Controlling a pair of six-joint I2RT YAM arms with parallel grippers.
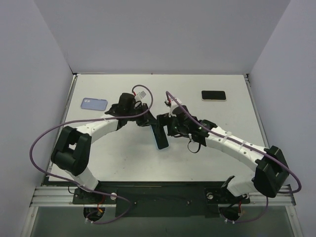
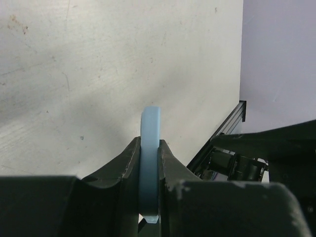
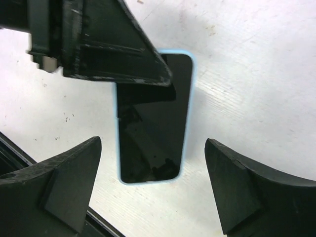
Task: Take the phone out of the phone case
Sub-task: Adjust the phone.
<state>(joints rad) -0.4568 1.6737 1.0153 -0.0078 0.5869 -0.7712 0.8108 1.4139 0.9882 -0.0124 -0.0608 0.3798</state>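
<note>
Left gripper (image 1: 144,120) is clamped on the phone case (image 1: 161,138), and the left wrist view shows it plainly: the pale blue edge of the case is pinched between the two black fingers (image 2: 129,163), front and back. The phone (image 3: 150,133) sits inside the case, dark screen facing the right wrist camera, blue rim all round. From above, it hangs near the middle of the worktop (image 1: 207,158), long axis running from about 11 o'clock down to 5 o'clock, and the left gripper has the 11 o'clock end. Right gripper (image 1: 170,127) is just beside it at 3 o'clock, jaws spread wide, gripping nothing. Out at 10 o'clock a spare blue case (image 1: 94,103) lies flat, and a black phone (image 1: 213,95) rests at 1 o'clock, both well apart from the action.
</note>
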